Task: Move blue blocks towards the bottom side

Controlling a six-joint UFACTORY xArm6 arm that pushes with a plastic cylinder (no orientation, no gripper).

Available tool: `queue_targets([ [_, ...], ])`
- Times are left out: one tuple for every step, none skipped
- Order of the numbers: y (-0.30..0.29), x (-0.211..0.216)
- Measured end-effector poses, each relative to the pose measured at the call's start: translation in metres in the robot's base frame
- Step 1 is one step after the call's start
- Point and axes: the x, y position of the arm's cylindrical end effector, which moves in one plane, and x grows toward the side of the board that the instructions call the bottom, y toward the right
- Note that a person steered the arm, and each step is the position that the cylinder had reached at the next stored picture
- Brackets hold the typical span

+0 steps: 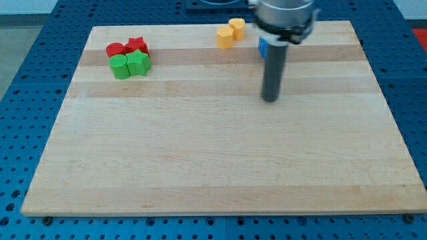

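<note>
Wooden desk [220,167] is sitting mostly bare, my tip [269,99] is resting below the half-hidden blue block [263,47], needing repositioning above it; tool grasping nothing.

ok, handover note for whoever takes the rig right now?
My tip rests on the board, just below the one visible blue block, which the rod mostly hides near the view's top edge.
Two yellow blocks sit left of it; red blocks and green blocks cluster at top left.
Done: nothing, blue is at the top.
Left: get above the blue and push it toward the bottom.
</note>
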Motion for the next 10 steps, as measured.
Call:
queue_targets([
  [0.051, -0.084],
  [0.053, -0.175],
  [0.026, -0.207],
  [-0.006, -0.162],
  [0.004, -0.073],
  [0.011, -0.035],
  [0.011, -0.036],
  [0.006, -0.042],
  [0.005, -0.030],
  [0.008, 0.018],
])
